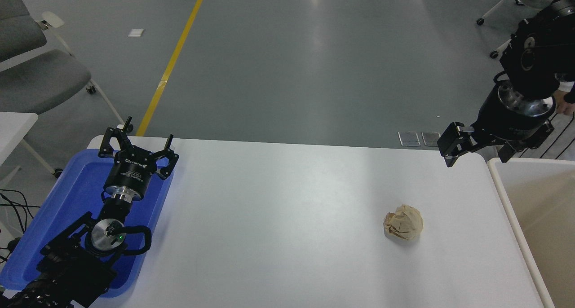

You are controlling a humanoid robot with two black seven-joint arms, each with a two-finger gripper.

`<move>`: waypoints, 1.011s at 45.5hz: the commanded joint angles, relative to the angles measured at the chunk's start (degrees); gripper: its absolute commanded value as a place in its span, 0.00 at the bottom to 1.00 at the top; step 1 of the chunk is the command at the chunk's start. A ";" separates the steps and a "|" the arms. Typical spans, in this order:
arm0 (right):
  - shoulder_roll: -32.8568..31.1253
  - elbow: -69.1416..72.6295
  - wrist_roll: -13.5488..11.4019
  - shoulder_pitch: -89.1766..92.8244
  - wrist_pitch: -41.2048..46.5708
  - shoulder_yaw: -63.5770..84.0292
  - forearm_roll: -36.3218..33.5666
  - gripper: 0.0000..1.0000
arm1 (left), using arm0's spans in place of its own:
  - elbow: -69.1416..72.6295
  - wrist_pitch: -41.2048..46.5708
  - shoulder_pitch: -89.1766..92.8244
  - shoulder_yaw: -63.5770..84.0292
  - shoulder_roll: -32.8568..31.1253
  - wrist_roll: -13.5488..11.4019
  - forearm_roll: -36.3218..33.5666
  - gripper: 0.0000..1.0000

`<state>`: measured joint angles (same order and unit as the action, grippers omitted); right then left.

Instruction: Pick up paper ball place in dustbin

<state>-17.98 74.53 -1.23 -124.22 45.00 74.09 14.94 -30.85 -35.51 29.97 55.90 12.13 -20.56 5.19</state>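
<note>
Head view: paper ball (403, 228) on table (278, 218), outside dustbin (512, 200).

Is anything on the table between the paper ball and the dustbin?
Nothing visible. Only bare white table lies between the paper ball and the dustbin at the right edge.

The white table (278, 218) is carrying two things — a blue tray (72, 200) lying at its left edge, and the crumpled tan paper ball (403, 222) sitting toward the right, well apart from the tray.
</note>
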 commanded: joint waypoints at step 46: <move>-0.21 0.00 0.00 -1.37 0.00 0.36 0.00 1.00 | 0.00 0.00 0.00 -0.09 0.00 -0.01 0.00 1.00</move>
<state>-18.17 74.53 -1.23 -125.32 45.00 74.40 14.94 -30.85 -35.51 29.97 55.81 12.13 -20.57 5.18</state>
